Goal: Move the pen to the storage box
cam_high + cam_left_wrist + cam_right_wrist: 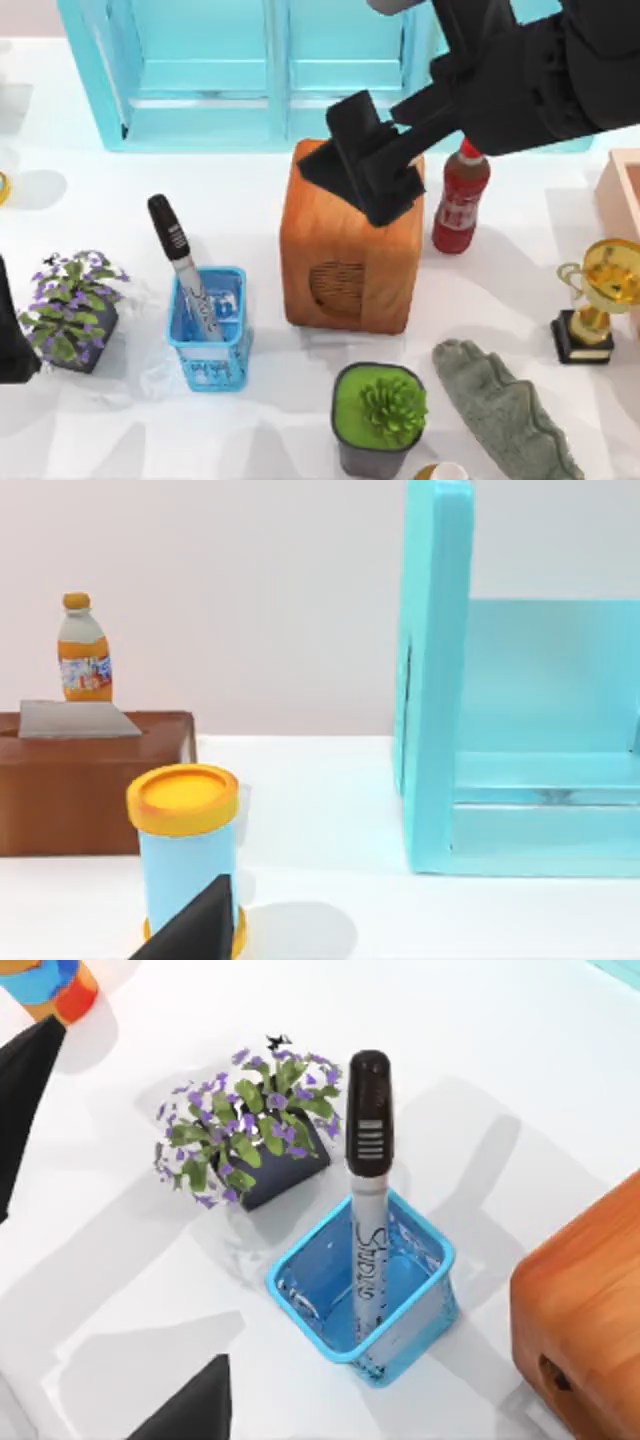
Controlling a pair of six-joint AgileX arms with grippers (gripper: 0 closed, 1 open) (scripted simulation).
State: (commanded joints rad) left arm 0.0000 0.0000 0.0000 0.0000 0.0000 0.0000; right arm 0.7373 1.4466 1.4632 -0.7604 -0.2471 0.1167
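Observation:
The pen has a black cap and a silver barrel. It stands tilted in a blue mesh basket at the table's left-centre, and the right wrist view shows the pen upright in that basket. My right gripper hangs open and empty over a wooden cube, well to the right of the pen. One corner of the peach-pink storage box shows at the right edge. My left arm is parked at the left edge, its gripper open.
The wood-grain cube stands between the basket and a red bottle. A purple-flowered plant sits left of the basket. A succulent pot, a grey stone piece and a gold trophy are nearer. A cyan cabinet lines the back.

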